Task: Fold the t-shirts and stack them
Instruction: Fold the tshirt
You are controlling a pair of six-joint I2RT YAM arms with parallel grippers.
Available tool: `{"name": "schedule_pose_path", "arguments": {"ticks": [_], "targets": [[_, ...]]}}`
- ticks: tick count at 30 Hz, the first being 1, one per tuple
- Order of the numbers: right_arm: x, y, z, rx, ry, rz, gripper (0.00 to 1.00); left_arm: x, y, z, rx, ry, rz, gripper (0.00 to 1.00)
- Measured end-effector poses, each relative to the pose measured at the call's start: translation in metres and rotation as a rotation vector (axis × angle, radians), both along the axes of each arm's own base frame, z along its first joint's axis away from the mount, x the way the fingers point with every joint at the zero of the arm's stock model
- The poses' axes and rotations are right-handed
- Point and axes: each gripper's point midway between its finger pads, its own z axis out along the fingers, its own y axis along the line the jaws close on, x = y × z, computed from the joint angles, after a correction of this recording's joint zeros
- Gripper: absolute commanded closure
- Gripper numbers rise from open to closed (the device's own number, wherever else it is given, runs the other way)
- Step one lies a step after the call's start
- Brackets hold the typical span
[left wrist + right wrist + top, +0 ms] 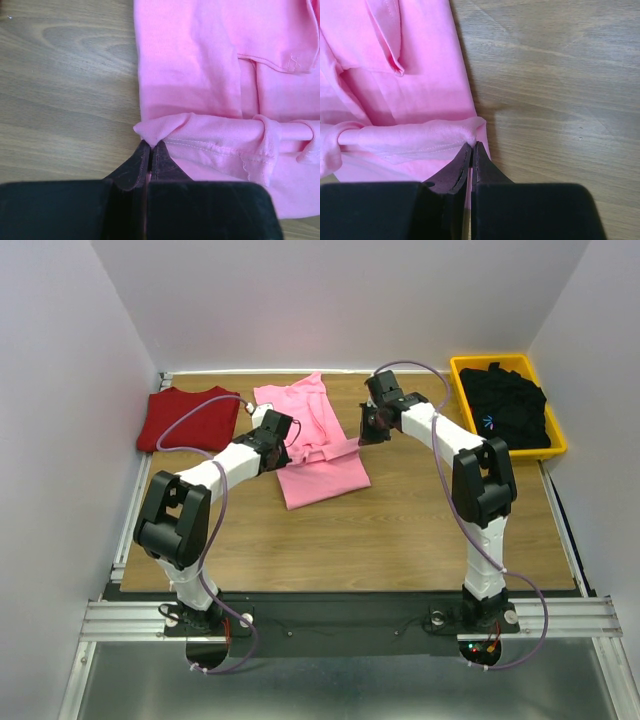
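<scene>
On the wooden surface (400,530), my left hand (151,146) and right hand (472,146) each pinch a folded edge of the pink t-shirt (325,480), clamped tight.

The pink t-shirt (318,450) is lying half folded in the middle, the dark red t-shirt (190,418) folded far left, the black t-shirt (505,405) bunched in a yellow bin (520,453).

Yellow bin (520,454) (far right), wooden table (380,540)
</scene>
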Motion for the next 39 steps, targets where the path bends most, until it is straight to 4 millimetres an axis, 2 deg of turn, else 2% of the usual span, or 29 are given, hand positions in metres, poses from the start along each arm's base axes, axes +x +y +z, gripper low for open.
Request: {"name": "schedule_pose_path", "arguments": {"ticks": [10,11,13,14,15,16,17,18,19,20,22,25,27,30,32,35,39], "targets": [[0.0,0.001,-0.004,0.001,0.007,0.003,0.98,0.002,0.001,-0.017,0.017,0.03,0.001,0.98],[0.001,0.001,-0.007,0.001,0.009,0.003,0.98,0.002,0.001,-0.017,0.017,0.03,0.002,0.96],[0.001,0.001,-0.012,-0.003,0.017,0.003,0.89,0.003,0.001,-0.019,0.017,0.03,0.004,0.91],[0.001,0.001,-0.015,-0.005,0.022,0.002,0.83,0.004,0.001,-0.02,0.017,0.031,0.004,0.8],[0.001,0.002,-0.017,-0.006,0.026,0.003,0.72,0.004,0.002,-0.021,0.018,0.032,0.005,0.72],[0.001,0.002,-0.019,-0.006,0.028,0.001,0.66,0.004,0.002,-0.021,0.021,0.033,0.002,0.66],[0.002,0.001,-0.021,-0.012,0.028,0.0,0.63,0.004,0.003,-0.021,0.024,0.032,0.004,0.55],[0.002,0.0,-0.022,-0.015,0.028,-0.001,0.56,0.004,0.005,-0.022,0.03,0.033,0.008,0.5],[0.003,-0.001,-0.022,-0.016,0.027,-0.004,0.54,0.005,0.008,-0.021,0.039,0.031,0.011,0.46],[0.003,-0.001,-0.022,-0.016,0.027,-0.003,0.53,0.006,0.009,-0.021,0.041,0.03,0.015,0.36],[0.004,0.0,-0.02,-0.009,0.021,0.001,0.51,0.005,0.013,-0.017,0.046,0.025,0.026,0.28],[0.001,0.002,-0.017,-0.001,0.019,0.01,0.51,0.004,0.017,-0.001,0.035,-0.006,0.032,0.26],[-0.005,0.004,-0.014,0.004,0.015,0.023,0.52,0.002,0.017,0.017,0.015,-0.047,0.033,0.26],[-0.02,0.017,-0.004,0.024,0.0,0.061,0.57,-0.005,0.013,0.045,-0.019,-0.111,0.021,0.27],[-0.028,0.029,-0.001,0.038,-0.009,0.087,0.59,-0.014,0.009,0.054,-0.037,-0.137,0.008,0.28],[-0.037,0.049,-0.001,0.059,-0.02,0.133,0.63,-0.027,0.006,0.053,-0.045,-0.135,-0.007,0.28],[-0.044,0.069,-0.006,0.087,-0.024,0.168,0.66,-0.051,0.011,0.036,-0.036,-0.09,-0.02,0.28]]}}
